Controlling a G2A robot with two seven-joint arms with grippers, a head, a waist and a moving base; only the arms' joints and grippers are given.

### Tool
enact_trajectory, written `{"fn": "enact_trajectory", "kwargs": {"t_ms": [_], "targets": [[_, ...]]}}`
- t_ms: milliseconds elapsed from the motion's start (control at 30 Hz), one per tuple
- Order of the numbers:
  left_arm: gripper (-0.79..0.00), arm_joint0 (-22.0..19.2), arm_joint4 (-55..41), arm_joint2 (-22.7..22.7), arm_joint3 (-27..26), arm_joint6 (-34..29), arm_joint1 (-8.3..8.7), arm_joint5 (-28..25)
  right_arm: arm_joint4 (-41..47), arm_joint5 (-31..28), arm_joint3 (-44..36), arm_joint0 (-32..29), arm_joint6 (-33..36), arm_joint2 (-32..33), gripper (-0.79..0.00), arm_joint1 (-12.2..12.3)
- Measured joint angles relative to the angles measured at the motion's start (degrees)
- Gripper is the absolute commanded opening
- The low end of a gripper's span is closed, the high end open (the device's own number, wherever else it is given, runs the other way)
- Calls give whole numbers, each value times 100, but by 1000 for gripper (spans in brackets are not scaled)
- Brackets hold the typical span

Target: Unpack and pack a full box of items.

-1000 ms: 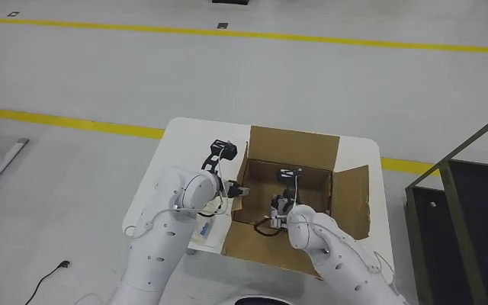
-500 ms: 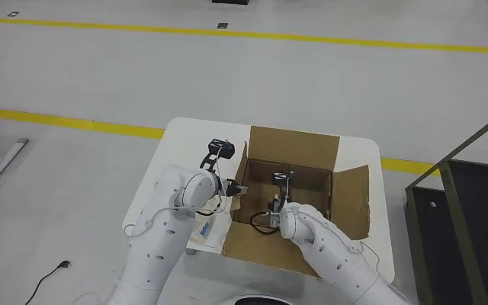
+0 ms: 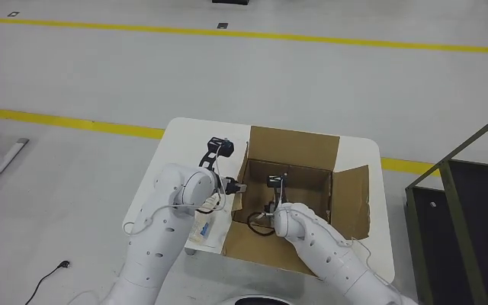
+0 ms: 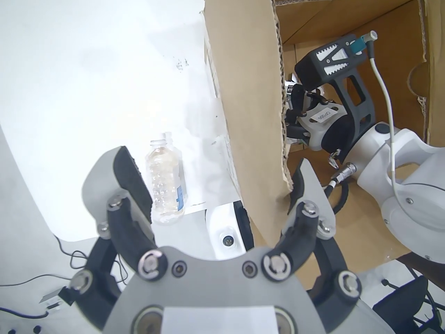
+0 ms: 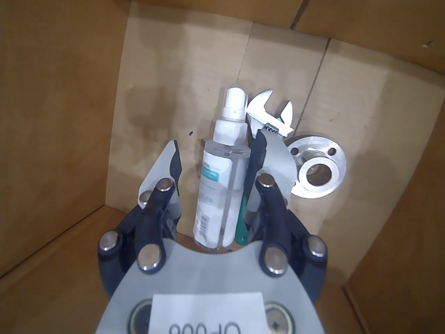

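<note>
The box (image 3: 293, 145) stands open toward the right side of the worktop (image 3: 191, 133). On its floor lie three things, one of each: a spray bottle (image 5: 219, 182), a wrench (image 5: 269, 112) with a green handle, and a metal flange (image 5: 318, 168). The wrench lies just beside the spray bottle and the flange sits on the wrench's other side. The right gripper (image 5: 219, 144) is down in the box with its jaws open astride the spray bottle. One pad is close against the bottle on the wrench's side and a gap is left at the other, so nothing is gripped yet. The spray bottle looks light, with a smooth, somewhat slippery plastic body that is stiff enough to squeeze. Its labelled middle is the place to take hold, not the narrow white nozzle, and the wrench alongside may get pinched or dragged. The wrench and flange are probably heavy, hard and unbreakable. The left gripper (image 4: 212, 161) is at the box's left wall with its jaws wide open, one finger outside and one inside the upright cardboard flap, not clamping it. One clear water bottle (image 4: 165, 182) lies on the worktop just outside that wall, near the near edge. It seems light and likely to roll.
</note>
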Motion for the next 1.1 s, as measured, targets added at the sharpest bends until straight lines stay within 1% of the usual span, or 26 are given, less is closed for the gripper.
{"fn": "enact_trajectory", "kwargs": {"t_ms": [33,67,333,433,467,500,533,567,733,833,933,1033,1100], "targets": [[0,-7,0,4,7,7,3,3,6,-8,48,14,-6,-5,-394,-15],[0,-15,0,11,18,18,6,10,22,-20,107,31,-13,-12,-400,-36],[0,-60,-22,52,57,39,29,43,99,-126,438,130,-56,-58,-416,-163],[0,-71,-30,61,70,47,38,59,104,-169,549,162,-49,-67,-474,-202],[0,-74,-36,66,75,47,41,64,107,-186,592,174,-50,-67,-545,-216],[0,-77,-40,70,79,46,44,67,107,-199,623,183,-51,-67,-597,-227],[0,-80,-44,74,82,45,47,70,107,-208,651,191,-52,-67,-736,-237],[0,-83,-48,79,84,46,50,74,107,-217,680,202,-55,-65,-785,-250],[0,-94,-53,106,89,60,64,87,88,-236,715,214,-113,-6,-785,-279],[0,-94,-54,125,77,77,71,103,88,-257,518,173,-191,131,-785,-257],[0,-89,-61,134,62,94,81,115,27,-261,24,18,-223,384,-785,-168],[0,-84,-76,138,51,102,89,139,-204,-242,-749,-285,-141,776,-785,-5],[0,-81,-87,143,35,107,95,150,-410,-221,-1462,-610,23,1164,-785,144]]}}
